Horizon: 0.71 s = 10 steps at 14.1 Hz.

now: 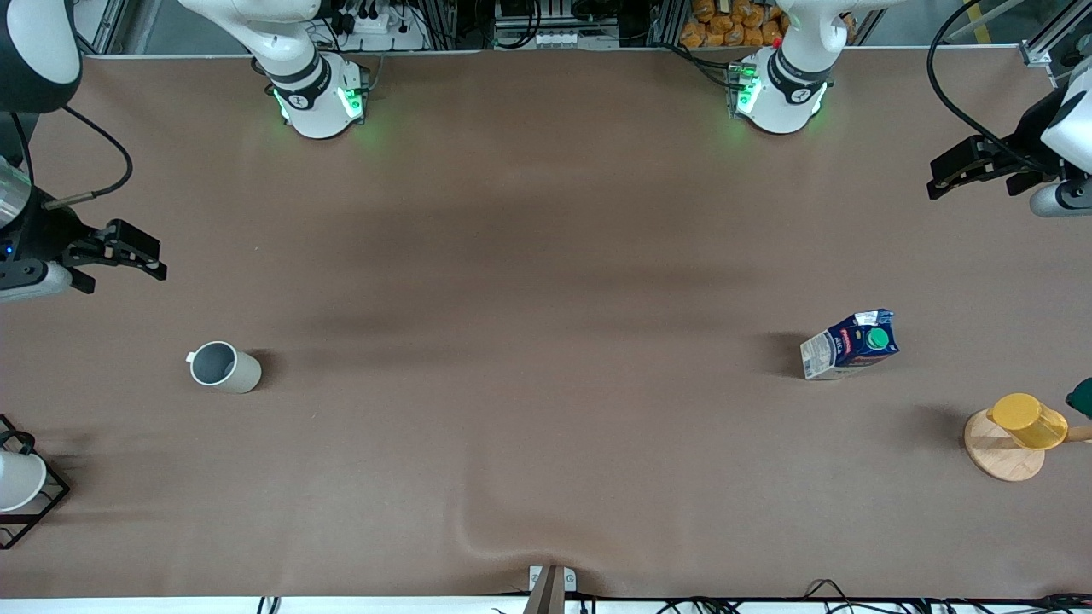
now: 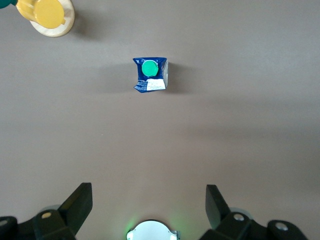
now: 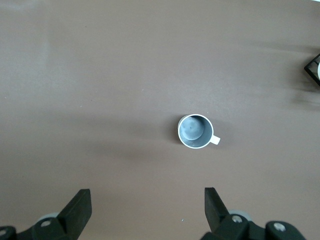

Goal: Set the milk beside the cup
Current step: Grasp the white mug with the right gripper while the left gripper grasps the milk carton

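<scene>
The left gripper [image 1: 972, 170] hangs in the air over the bare counter [image 1: 546, 281] at the left arm's end, its fingers [image 2: 77, 205] spread wide with nothing between them. The milk [image 1: 850, 344] stands upright on the counter toward that same end, nearer to the front camera than the spot under the gripper and well apart from it; its green cap [image 2: 149, 68] faces up in the left wrist view. Nearer still to the front camera, at the counter's edge on the left arm's end, a yellow cup [image 1: 1030, 420] sits on a round wooden stand [image 1: 998, 456].

The right gripper [image 1: 119, 251] hangs over the counter at the right arm's end, also spread wide and holding nothing. The cup [image 1: 223, 367] stands upright on the counter, nearer to the front camera than the spot under this gripper, its grey inside open upward and its small handle [image 3: 215, 140] sticking out to one side. Milk and cup are well apart, at the two ends of the counter. A white cup [image 1: 19, 479] rests in a black wire rack [image 1: 47, 503] at the counter's edge near the right arm's end, nearer to the front camera than the grey cup.
</scene>
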Each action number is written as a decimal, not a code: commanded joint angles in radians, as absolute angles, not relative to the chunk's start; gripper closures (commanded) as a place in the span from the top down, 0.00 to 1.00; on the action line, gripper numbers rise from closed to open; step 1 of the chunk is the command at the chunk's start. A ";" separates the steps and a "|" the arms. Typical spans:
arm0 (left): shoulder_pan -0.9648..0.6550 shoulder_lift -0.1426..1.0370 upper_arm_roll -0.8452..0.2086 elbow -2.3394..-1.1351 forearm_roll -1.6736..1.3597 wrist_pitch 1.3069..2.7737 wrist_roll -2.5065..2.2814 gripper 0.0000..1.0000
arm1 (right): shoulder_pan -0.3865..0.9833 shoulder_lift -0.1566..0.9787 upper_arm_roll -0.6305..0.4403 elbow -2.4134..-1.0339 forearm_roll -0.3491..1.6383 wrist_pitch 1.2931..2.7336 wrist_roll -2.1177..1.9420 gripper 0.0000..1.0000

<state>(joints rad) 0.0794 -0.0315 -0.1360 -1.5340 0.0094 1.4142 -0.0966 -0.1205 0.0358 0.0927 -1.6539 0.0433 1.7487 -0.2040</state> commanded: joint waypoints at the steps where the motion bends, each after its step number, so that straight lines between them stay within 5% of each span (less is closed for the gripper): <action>1: 0.078 -0.040 -0.138 -1.529 0.035 1.397 -0.072 1.00 | -0.134 0.031 0.104 -1.605 0.045 1.670 -0.196 1.00; 7: 0.089 0.059 -0.137 -1.531 0.037 1.411 -0.080 1.00 | -0.118 0.046 0.094 -1.595 0.043 1.667 -0.198 1.00; 10: 0.084 0.144 -0.137 -1.534 0.037 1.576 -0.086 1.00 | -0.112 0.049 0.092 -1.597 0.043 1.669 -0.198 1.00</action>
<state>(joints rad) 0.0857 0.0829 -0.1337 -1.5497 0.0156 1.4977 -0.0955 -0.1179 0.0370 0.0936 -1.6182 0.0431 1.6839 -0.2041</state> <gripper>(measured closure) 0.000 0.000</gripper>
